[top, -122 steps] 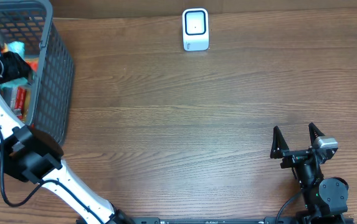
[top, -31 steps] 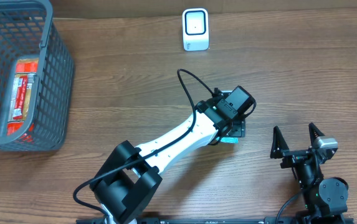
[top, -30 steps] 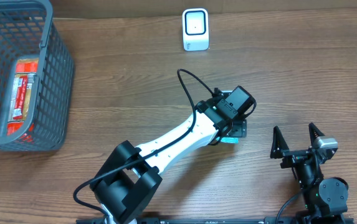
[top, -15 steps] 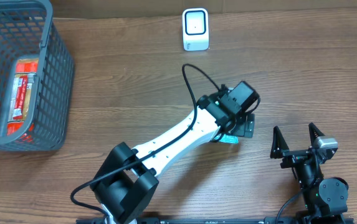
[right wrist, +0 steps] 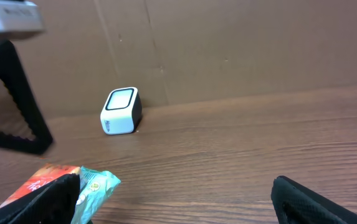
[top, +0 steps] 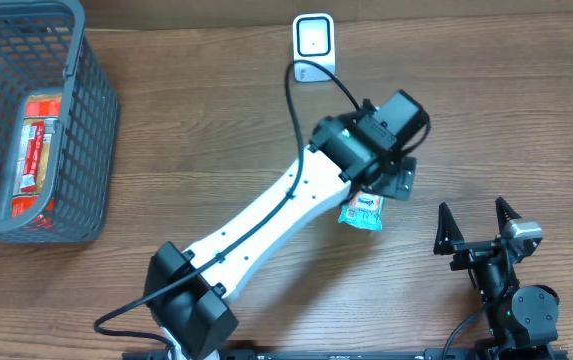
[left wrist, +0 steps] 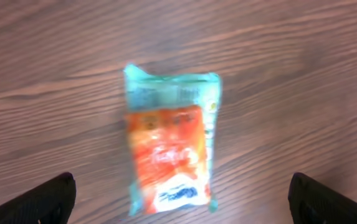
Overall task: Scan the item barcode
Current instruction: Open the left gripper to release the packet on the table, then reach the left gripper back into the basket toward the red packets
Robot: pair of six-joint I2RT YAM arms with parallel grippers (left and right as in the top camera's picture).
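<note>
The snack packet [left wrist: 169, 146] lies flat on the tabletop [top: 216, 150], right of centre toward the near edge, free beneath the wide-spread left fingers [left wrist: 35, 202], so this looks like a set-down for handover: the right fingers [top: 449, 232], wide and empty, probably need to grasp it and present its barcode to the scanner [top: 314, 47] at the far edge.

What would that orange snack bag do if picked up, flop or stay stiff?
The snack packet would probably flop and crinkle: it looks like thin, wrinkled film. Lying flat on the table, it seems light and unlikely to roll. Its shiny-looking wrapper may be slippery.
</note>
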